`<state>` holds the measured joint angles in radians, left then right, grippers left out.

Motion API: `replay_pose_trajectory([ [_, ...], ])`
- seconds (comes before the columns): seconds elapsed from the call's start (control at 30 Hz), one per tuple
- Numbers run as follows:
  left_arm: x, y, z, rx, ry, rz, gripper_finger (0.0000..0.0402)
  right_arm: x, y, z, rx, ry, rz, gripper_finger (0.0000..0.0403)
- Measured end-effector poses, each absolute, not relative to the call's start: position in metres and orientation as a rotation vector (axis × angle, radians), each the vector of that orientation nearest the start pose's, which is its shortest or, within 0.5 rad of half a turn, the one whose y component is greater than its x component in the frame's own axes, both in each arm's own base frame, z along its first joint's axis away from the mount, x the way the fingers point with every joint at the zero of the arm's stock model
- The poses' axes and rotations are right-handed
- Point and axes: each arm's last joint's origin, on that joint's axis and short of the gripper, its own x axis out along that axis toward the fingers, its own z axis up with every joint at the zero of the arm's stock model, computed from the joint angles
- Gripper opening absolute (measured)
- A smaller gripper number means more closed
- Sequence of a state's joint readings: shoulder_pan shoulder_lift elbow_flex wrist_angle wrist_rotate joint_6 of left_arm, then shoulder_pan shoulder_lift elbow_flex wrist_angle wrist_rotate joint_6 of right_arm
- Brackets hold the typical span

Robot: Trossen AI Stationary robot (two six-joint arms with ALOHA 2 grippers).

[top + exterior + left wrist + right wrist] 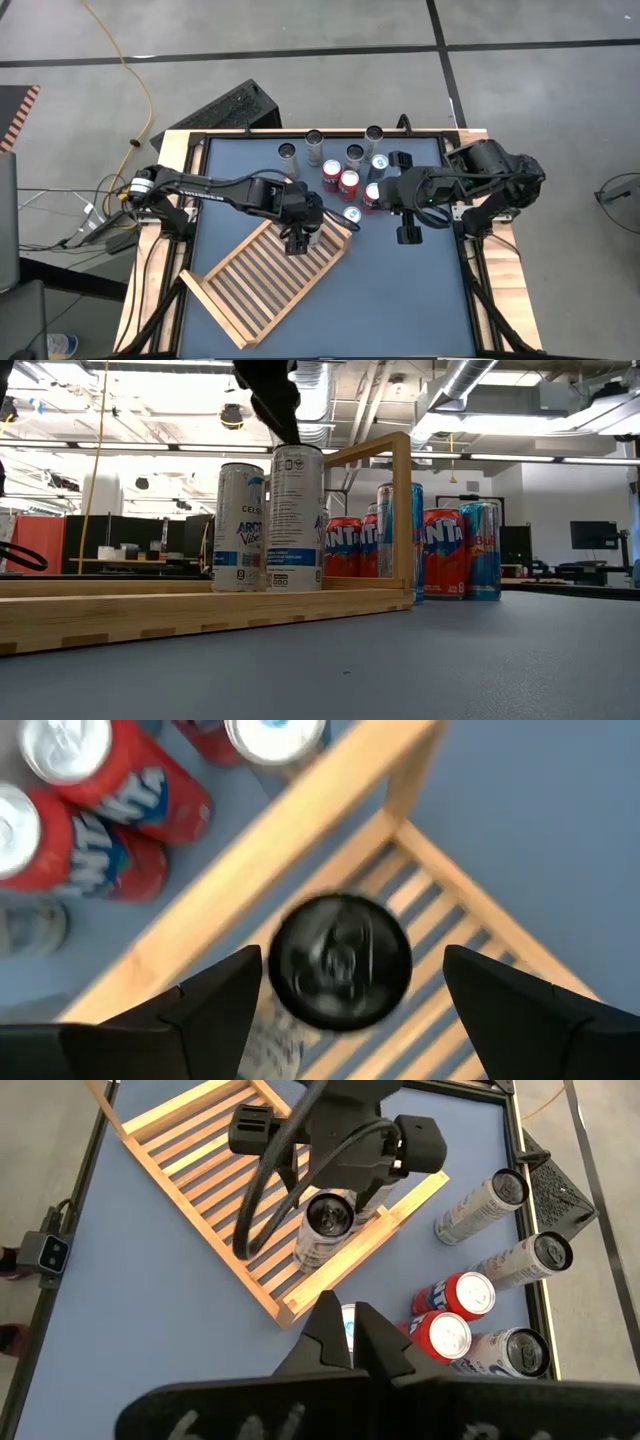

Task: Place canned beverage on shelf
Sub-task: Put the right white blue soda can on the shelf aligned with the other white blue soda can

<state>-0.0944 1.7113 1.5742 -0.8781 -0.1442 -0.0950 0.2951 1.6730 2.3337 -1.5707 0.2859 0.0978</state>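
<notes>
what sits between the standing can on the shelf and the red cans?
Only the raised frame rail of the shelf separates the can from the red cans; the left wrist view shows it.

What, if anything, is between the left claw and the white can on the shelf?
Nothing visible. The left claw sits directly above the white can, its fingers spread to either side of the can's top with clear gaps. The can stands upright on the shelf slats, near the corner by the red cans.
</notes>
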Motion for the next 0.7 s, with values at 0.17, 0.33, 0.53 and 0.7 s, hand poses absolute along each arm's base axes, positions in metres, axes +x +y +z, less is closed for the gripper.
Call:
replay_pose_trajectory([
  [0.17,0.36,-0.03,0.308,0.029,0.99,0.095,0.0303,0.253,0.068,0.488,-0.169,0.87,-0.034,0.0],
  [0.33,0.364,-0.03,0.303,0.029,0.989,0.096,0.0303,0.253,0.068,0.488,-0.169,0.87,-0.033,0.0],
  [0.53,0.369,-0.031,0.296,0.035,1.008,0.104,0.0303,0.253,0.068,0.488,-0.169,0.87,-0.033,0.0],
  [0.7,0.368,-0.03,0.295,0.036,1.014,0.104,0.0302,0.253,0.068,0.488,-0.169,0.871,-0.033,0.0],
])
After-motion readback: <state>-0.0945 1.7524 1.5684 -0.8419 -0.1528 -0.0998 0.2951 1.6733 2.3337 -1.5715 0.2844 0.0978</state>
